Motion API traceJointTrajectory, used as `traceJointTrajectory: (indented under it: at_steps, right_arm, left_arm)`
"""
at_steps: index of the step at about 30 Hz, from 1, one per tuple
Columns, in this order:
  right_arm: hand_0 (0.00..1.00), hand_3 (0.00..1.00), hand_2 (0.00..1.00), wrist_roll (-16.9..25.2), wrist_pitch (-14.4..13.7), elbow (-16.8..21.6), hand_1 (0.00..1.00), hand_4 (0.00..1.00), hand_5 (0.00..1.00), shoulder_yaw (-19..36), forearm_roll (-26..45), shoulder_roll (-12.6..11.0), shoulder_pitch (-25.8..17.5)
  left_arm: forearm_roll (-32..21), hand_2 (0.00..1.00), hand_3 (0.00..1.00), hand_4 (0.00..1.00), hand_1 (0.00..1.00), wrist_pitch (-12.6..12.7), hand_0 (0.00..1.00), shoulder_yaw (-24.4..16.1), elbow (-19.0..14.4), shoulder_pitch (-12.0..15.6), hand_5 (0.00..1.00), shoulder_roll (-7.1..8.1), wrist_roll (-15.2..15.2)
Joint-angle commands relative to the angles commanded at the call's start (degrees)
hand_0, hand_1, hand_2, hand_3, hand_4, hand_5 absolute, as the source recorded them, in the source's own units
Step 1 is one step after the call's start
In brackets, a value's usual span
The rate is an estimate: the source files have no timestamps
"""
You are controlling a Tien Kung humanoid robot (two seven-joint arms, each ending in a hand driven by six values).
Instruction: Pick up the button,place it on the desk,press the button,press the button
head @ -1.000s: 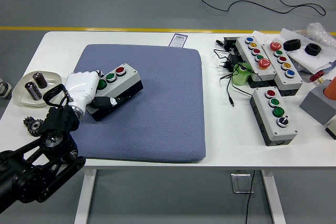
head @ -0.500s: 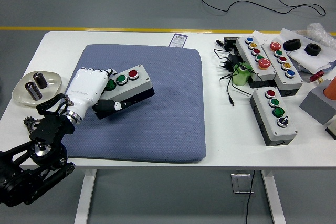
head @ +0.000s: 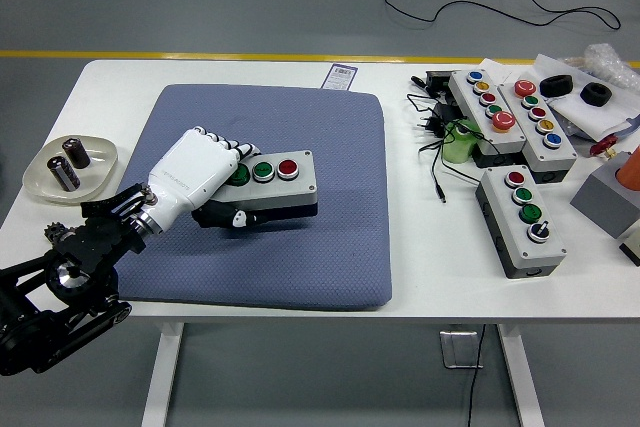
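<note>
Nearest in, the left arm [head: 60,287] came up from the lower-left corner, and its white left hand [head: 195,182] was clamped on the left end of the button box [head: 265,185], fingers over the top, thumb under the front edge. That box looked tipped up off the blue mat [head: 270,192], over the mat's middle-left. One box in hand: grey body, dark base, three round buttons in a row on top, two green and one red, the red farthest from the hand.

Out on the right of the white surface [head: 440,267], three more boxes were counted. The closest, a short box [head: 519,219], carried red, green and a black knob. Behind it sat a long box [head: 545,132] with a red mushroom cap at the far end, and beside that a second long box [head: 482,112] with its mushroom button at the near end. Black cables [head: 432,142] tangled just left of them.

At the left edge, one shallow dish [head: 70,169] held two dark cylinders. At the far edge sat a small card [head: 341,76].
</note>
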Motion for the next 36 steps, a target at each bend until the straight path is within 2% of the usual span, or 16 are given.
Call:
traceJointTrajectory:
  at_steps: [6, 9, 10, 15, 16, 21, 22, 27, 28, 33, 34, 36]
  right_arm:
    - [0.653, 0.595, 0.679, 0.0, 0.0, 0.0, 0.652, 0.437, 0.295, 0.0, -0.1, 0.0, 0.1]
    - [0.653, 0.595, 0.679, -0.1, 0.0, 0.0, 0.652, 0.437, 0.295, 0.0, -0.2, 0.0, 0.1]
    - [0.653, 0.595, 0.678, -0.1, 0.0, 0.0, 0.652, 0.436, 0.295, 0.0, -0.2, 0.0, 0.1]
    - [0.653, 0.595, 0.678, 0.0, 0.0, 0.0, 0.652, 0.436, 0.295, -0.2, -0.1, 0.0, 0.2]
    - [0.653, 0.595, 0.678, 0.0, 0.0, 0.0, 0.652, 0.436, 0.295, -0.2, -0.1, 0.0, 0.3]
    - [0.653, 0.595, 0.678, 0.1, 0.0, 0.0, 0.652, 0.436, 0.295, -0.3, 0.1, 0.0, 0.4]
    - [0.653, 0.595, 0.679, 0.1, 0.0, 0.0, 0.653, 0.436, 0.295, -0.3, 0.1, 0.0, 0.4]
    - [0.653, 0.595, 0.679, 0.0, 0.1, 0.0, 0.653, 0.436, 0.295, -0.1, -0.2, 0.0, 0.3]
    - [0.653, 0.595, 0.679, 0.0, 0.1, 0.0, 0.654, 0.436, 0.294, -0.1, -0.3, 0.0, 0.3]
    - [0.653, 0.595, 0.679, 0.0, 0.1, 0.0, 0.654, 0.436, 0.294, 0.0, -0.3, 0.0, 0.3]
    - [0.653, 0.595, 0.678, 0.0, 0.1, 0.0, 0.655, 0.436, 0.293, 0.0, -0.3, 0.0, 0.3]
    - [0.653, 0.595, 0.678, 0.0, 0.1, 0.0, 0.655, 0.436, 0.293, 0.0, -0.3, 0.0, 0.3]
  left_arm:
    - [0.0, 0.031, 0.23, 0.287, 0.002, -0.9, 0.031, 0.8, 1.0, -0.9, 0.002, -0.3, -2.9]
    - [0.0, 0.031, 0.23, 0.287, 0.002, -2.3, 0.031, 0.7, 1.8, -1.3, 0.002, -0.54, -5.2]
    - [0.0, 0.103, 0.284, 0.301, 0.012, -2.5, 0.11, 0.7, 2.0, -1.4, 0.002, -0.58, -5.4]
    - [0.0, 0.103, 0.284, 0.301, 0.012, -5.3, 0.11, 0.1, 2.7, -1.5, 0.002, -0.73, -5.8]
    - [0.0, 0.272, 0.453, 0.432, 0.219, -6.0, 0.241, -0.1, 2.6, -1.5, 0.002, -0.72, -5.5]
    - [0.0, 0.272, 0.453, 0.432, 0.219, -9.0, 0.241, -1.7, 1.8, -0.9, 0.002, -0.56, -4.4]
    - [0.0, 0.639, 0.774, 0.582, 0.513, -9.5, 0.496, -2.0, 1.5, -0.8, 0.002, -0.5, -4.5]
    - [0.0, 0.639, 0.774, 0.582, 0.513, -13.2, 0.496, -3.9, 0.5, -0.4, 0.002, -0.51, -5.5]
    - [0.0, 0.934, 0.966, 0.663, 0.819, -13.9, 0.689, -4.1, 0.5, -0.4, 0.021, -0.5, -5.8]
    - [0.0, 0.934, 0.966, 0.663, 0.819, -17.1, 0.689, -5.2, -0.2, 0.2, 0.021, -0.21, -5.9]
    - [0.0, 0.998, 0.998, 0.658, 0.998, -18.0, 0.991, -5.7, -0.6, 0.5, 0.006, -0.13, -5.8]
    - [0.0, 0.998, 0.998, 0.658, 0.998, -20.3, 0.991, -7.1, -1.8, 1.1, 0.006, 0.02, -5.9]
